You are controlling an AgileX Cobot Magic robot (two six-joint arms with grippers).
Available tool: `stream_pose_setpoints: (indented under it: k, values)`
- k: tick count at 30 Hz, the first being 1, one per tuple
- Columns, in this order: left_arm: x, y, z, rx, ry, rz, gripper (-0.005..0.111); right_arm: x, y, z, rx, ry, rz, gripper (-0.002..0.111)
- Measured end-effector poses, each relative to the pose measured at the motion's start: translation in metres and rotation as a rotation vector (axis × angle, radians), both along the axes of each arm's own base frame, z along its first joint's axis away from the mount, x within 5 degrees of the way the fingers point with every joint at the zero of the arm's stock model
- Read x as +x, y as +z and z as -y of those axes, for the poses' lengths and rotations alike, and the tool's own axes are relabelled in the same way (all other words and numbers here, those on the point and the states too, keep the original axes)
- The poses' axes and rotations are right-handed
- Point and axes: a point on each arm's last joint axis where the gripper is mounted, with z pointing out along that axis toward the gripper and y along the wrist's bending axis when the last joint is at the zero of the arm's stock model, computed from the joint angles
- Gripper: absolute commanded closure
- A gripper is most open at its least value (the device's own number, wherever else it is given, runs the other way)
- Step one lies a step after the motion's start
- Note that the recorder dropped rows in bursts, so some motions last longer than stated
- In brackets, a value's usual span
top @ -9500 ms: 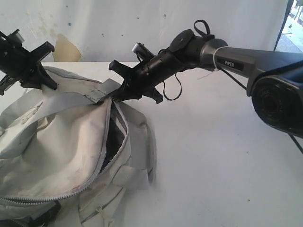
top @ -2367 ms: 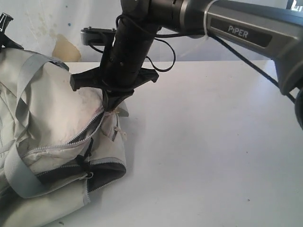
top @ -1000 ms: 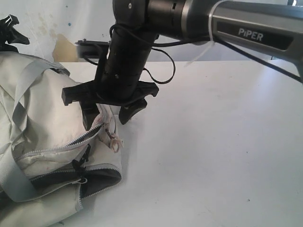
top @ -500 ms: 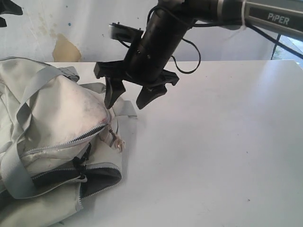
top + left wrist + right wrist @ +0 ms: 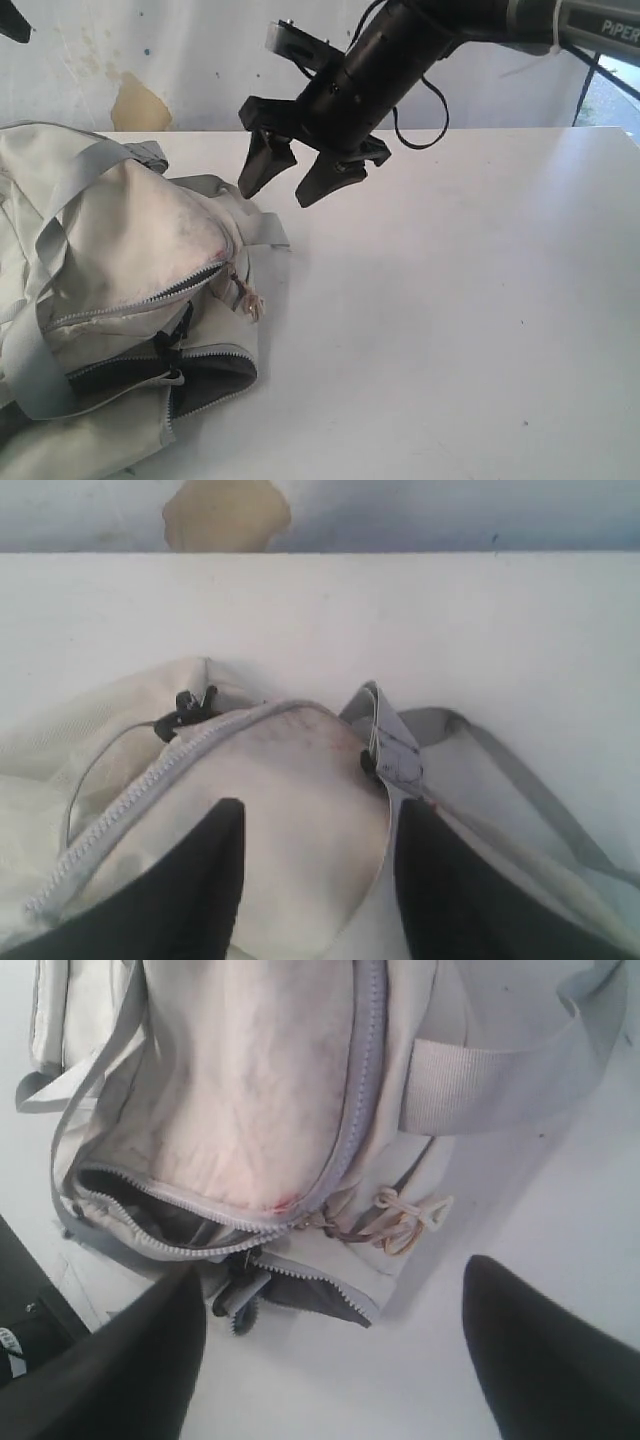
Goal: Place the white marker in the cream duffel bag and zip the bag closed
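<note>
The cream duffel bag (image 5: 110,300) lies slumped at the left of the white table, grey straps draped over it. Its main grey zipper (image 5: 150,298) gapes open near a cream cord (image 5: 246,298); a lower pocket (image 5: 205,372) gapes with dark lining showing. My right gripper (image 5: 290,185) hangs open in the air above and to the right of the bag, holding nothing. The right wrist view looks down on the bag (image 5: 250,1110) and the cord (image 5: 405,1222). My left gripper (image 5: 318,825) is open above the bag's fabric (image 5: 280,810). The white marker is out of view.
The white table (image 5: 450,320) stretches to the right of the bag. A white wall with a tan patch (image 5: 135,105) stands behind. The right arm (image 5: 480,25) reaches in from the upper right.
My right gripper let go of the zipper end, opened, and rose up and to the right, away from the bag. The bag settled.
</note>
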Motion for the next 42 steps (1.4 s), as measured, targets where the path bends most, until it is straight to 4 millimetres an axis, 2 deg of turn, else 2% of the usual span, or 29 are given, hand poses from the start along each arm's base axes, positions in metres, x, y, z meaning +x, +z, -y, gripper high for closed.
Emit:
stream_pose_setpoints:
  k: [6, 9, 14, 18, 20, 24, 27, 32, 39, 42]
  values:
    - [-0.019, 0.015, 0.034, 0.035, -0.037, -0.028, 0.059, 0.018, -0.019, 0.01, 0.066, -0.022, -0.054, 0.043]
    - [-0.031, 0.016, 0.047, 0.032, -0.057, -0.049, 0.059, 0.026, -0.018, 0.022, 0.103, -0.05, -0.057, 0.045]
    - [-0.045, 0.012, 0.05, 0.015, -0.05, -0.081, 0.059, 0.034, -0.016, 0.036, 0.129, -0.079, -0.052, 0.048]
    - [-0.048, 0.005, 0.054, -0.04, -0.041, -0.122, 0.059, 0.034, -0.016, 0.035, 0.141, -0.08, -0.055, 0.048]
    - [-0.049, -0.003, 0.058, -0.084, -0.068, -0.153, 0.065, 0.034, -0.015, 0.035, 0.143, -0.081, -0.056, 0.048]
    - [-0.053, -0.025, 0.068, -0.108, -0.109, -0.23, 0.095, 0.034, -0.015, 0.035, 0.143, -0.081, -0.056, 0.048]
    - [-0.062, -0.039, 0.077, -0.036, -0.141, -0.278, 0.099, 0.034, -0.015, 0.035, 0.143, -0.081, -0.056, 0.048]
    - [-0.091, -0.042, 0.095, -0.008, -0.181, -0.313, 0.099, 0.036, -0.02, 0.034, 0.163, -0.088, -0.079, 0.048]
    - [-0.136, -0.045, 0.091, -0.031, -0.13, -0.328, 0.099, 0.04, -0.046, 0.022, 0.206, -0.045, -0.116, 0.048]
    - [-0.153, -0.05, 0.088, -0.033, -0.118, -0.33, 0.099, 0.036, -0.049, 0.012, 0.214, 0.021, -0.079, 0.048]
